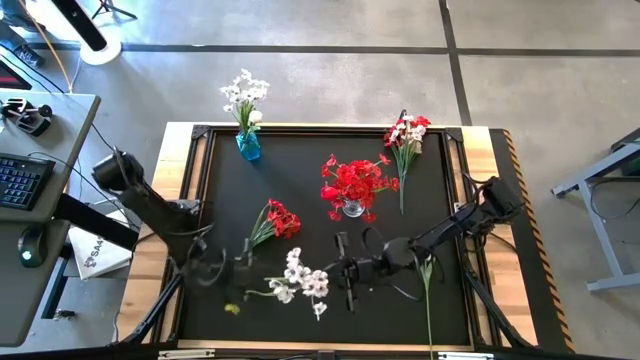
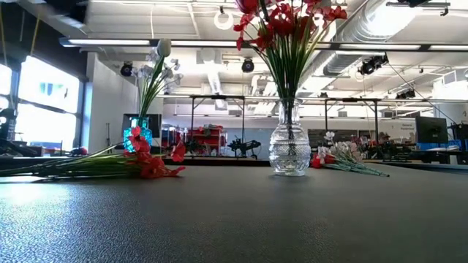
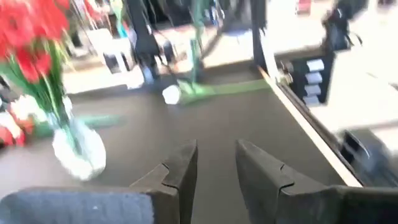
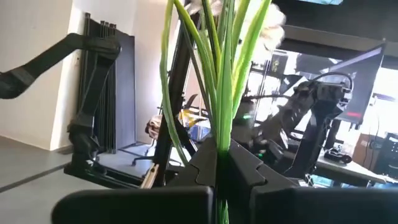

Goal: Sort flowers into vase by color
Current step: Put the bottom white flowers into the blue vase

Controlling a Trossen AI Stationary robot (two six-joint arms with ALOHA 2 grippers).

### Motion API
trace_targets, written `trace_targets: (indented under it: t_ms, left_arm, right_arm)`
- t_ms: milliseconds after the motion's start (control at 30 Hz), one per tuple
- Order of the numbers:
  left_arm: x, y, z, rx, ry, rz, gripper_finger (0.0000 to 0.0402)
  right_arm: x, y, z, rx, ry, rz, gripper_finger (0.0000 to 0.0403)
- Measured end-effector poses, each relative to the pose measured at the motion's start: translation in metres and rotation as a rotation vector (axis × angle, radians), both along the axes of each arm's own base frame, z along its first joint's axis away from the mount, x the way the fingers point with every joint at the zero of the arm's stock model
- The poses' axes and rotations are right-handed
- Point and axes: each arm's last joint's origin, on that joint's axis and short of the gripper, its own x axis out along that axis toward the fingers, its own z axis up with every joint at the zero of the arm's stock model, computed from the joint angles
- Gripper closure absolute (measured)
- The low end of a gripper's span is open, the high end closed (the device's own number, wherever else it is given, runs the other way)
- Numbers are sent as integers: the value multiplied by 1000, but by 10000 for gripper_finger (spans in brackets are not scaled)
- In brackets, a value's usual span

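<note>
My right gripper (image 1: 340, 272) is shut on a bunch of white flowers (image 1: 305, 280) over the table's near middle. In the right wrist view its green stems (image 4: 217, 74) rise from the fingers. My left gripper (image 1: 238, 266), left of that bunch, is open (image 3: 216, 165) and touches nothing. A blue vase (image 1: 248, 146) at the far edge holds white flowers. A clear vase (image 1: 352, 207) in the middle holds red flowers (image 1: 352, 182). A red bunch (image 1: 275, 220) and a mixed red-and-white bunch (image 1: 405, 135) lie flat on the mat. My right gripper pinches several green stems (image 4: 219, 140) of the white bunch between its two fingers, coming level from the table's right side. The stems run across the fingers, and the white blossoms (image 4: 268, 22) stand beyond them. Whether the bunch touches the mat does not show.
One green sprig (image 1: 428, 295) lies along the right side toward the near edge. A small yellowish bit (image 1: 232, 308) is on my left gripper. The black mat has a raised frame (image 1: 200, 135). A desk with keyboard (image 1: 22, 180) stands left of the table.
</note>
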Motion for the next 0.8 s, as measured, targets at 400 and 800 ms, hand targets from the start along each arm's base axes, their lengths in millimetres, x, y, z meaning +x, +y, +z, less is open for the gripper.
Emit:
trace_targets:
  t_ms: [400, 800]
  left_arm:
    - [77, 27, 22, 95, -144, -163, 210]
    - [116, 15, 36, 152, -193, -169, 200]
  right_arm:
    - [1, -2, 0, -38, -15, -19, 400]
    - [0, -1, 1, -54, -27, -21, 400]
